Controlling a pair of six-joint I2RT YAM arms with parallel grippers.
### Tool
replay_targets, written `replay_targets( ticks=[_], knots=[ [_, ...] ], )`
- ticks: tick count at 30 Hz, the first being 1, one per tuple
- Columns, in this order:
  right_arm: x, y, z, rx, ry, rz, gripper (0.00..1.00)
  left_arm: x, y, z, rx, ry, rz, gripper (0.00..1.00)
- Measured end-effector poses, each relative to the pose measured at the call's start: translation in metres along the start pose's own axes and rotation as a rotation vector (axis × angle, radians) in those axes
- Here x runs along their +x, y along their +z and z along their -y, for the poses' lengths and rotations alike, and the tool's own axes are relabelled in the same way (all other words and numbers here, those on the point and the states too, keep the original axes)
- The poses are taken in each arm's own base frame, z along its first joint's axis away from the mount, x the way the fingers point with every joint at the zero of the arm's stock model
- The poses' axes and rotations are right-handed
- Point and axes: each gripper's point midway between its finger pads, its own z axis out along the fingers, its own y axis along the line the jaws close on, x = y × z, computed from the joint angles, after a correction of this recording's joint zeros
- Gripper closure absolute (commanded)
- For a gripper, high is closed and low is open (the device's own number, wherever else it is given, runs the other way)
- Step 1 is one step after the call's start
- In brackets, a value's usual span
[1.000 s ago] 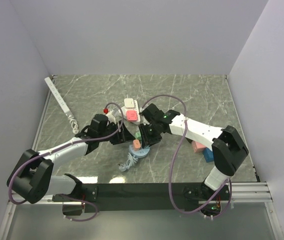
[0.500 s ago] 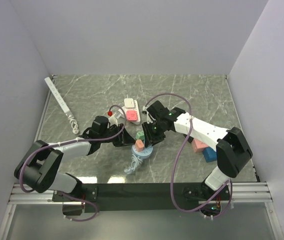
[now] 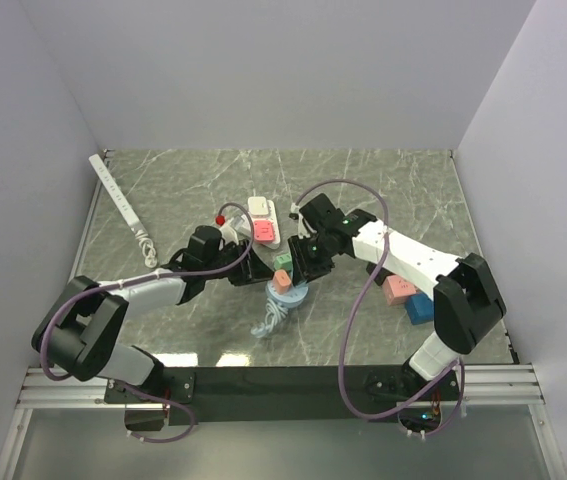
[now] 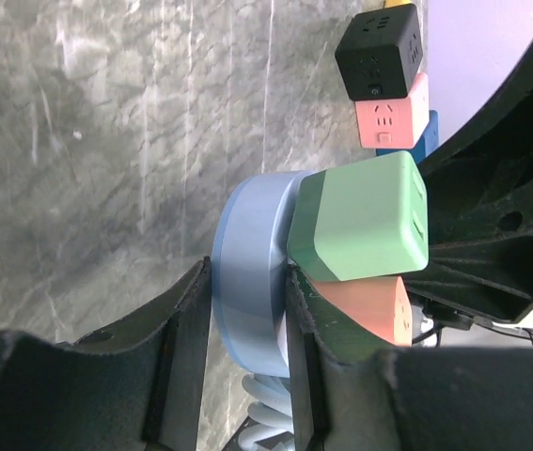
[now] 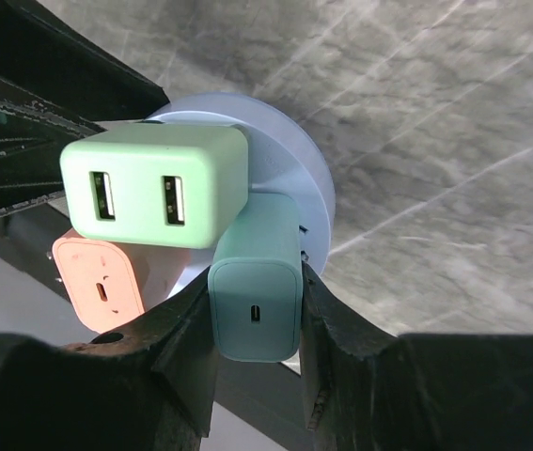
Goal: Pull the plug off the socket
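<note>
Right at the centre, the right gripper (image 5: pixel 255 324) has its two fingers closed tight on the flanks of a teal plug (image 5: pixel 257 254), with no gap on either side. The plug's small port faces the right wrist camera, and its other end sits against the flat face of the round blue socket (image 5: pixel 271 141).

Opposite it, the left gripper (image 4: pixel 247 315) is clamped across the rim of that same socket (image 4: pixel 247 235), one finger pressed to each side of the disc, so the jaws stand only as far apart as the disc is thick.

Two more plugs share the socket's face: a light green plug (image 5: pixel 153 193) with two USB ports, touching the teal one, and an orange plug (image 5: pixel 97 282) just below the green one.

From above, the two grippers meet over the middle of the grey marbled table (image 3: pixel 383 190), with the socket between them. A pale coiled cable (image 3: pixel 266 322) trails from it toward the arm bases.

Just behind the grippers lies a white power strip (image 3: pixel 261 207). Off to the right, well apart from the socket, a black cube (image 4: pixel 379 52) and a pink cube (image 4: pixel 393 122) sit touching each other.
</note>
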Motion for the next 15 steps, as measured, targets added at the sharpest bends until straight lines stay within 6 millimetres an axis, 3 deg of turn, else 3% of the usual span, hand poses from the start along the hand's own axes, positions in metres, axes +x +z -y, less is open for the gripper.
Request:
replay_targets(
  ticks=[5, 15],
  knots=[
    [-0.007, -0.002, 0.003, 0.053, -0.052, -0.008, 1.0, -0.007, 0.006, 0.002, -0.015, 0.013, 0.003, 1.0],
    [0.002, 0.02, 0.006, 0.23, -0.105, -0.028, 1.0, 0.001, 0.012, -0.022, -0.125, -0.012, -0.062, 1.0]
  ],
)
